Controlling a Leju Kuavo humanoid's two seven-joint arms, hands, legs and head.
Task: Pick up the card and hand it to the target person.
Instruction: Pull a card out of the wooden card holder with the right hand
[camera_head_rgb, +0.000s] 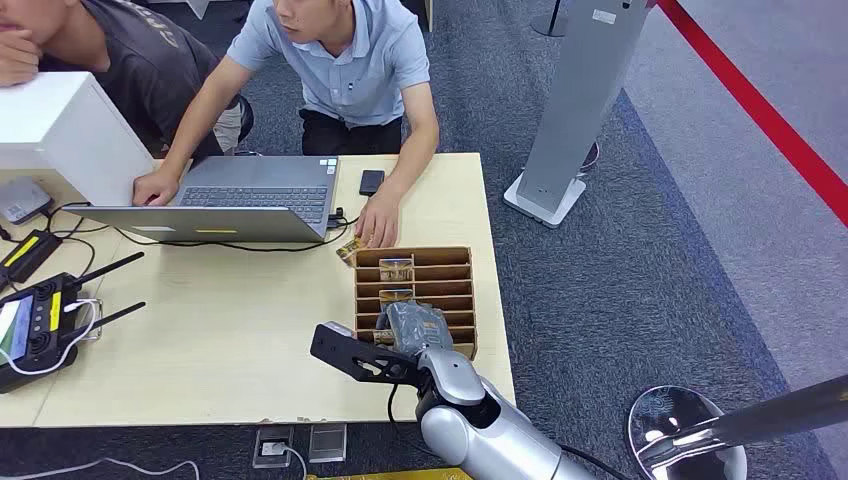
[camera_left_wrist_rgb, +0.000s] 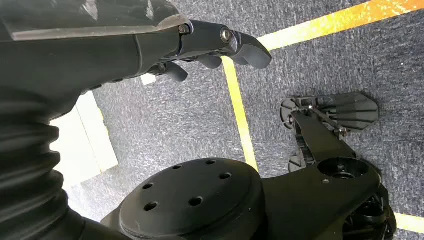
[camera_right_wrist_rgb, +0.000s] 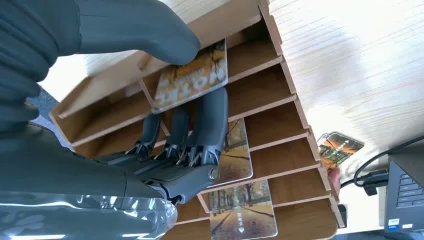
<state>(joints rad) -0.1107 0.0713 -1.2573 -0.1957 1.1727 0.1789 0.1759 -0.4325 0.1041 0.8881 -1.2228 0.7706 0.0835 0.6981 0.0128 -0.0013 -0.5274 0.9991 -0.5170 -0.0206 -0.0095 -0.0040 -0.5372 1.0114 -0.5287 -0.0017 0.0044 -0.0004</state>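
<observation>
the right robot hand (camera_right_wrist_rgb: 150, 100) reaches into a wooden slotted card rack (camera_head_rgb: 440, 262) standing on the pale wood desk (camera_head_rgb: 220, 340), near its right edge. its thumb presses on top of one card (camera_right_wrist_rgb: 192, 77) printed with "hotel" lettering while the darker fingers (camera_right_wrist_rgb: 207, 125) lie under it, so the card is pinched in a near slot of the rack. the right wrist view shows four cards in all: the pinched one, two more (camera_right_wrist_rgb: 235, 150) (camera_right_wrist_rgb: 242, 210) resting in slots further along, and a fourth (camera_right_wrist_rgb: 337, 147) held outside the rack's far end by a person's hand (camera_head_rgb: 378, 218). two people sit at the far side of the desk, one with a hand on an open laptop (camera_head_rgb: 235, 195); one phone (camera_head_rgb: 371, 181) lies beside it. the left robot hand (camera_left_wrist_rgb: 215, 47) hangs over grey carpet, fingers held out nearly straight, empty.
</observation>
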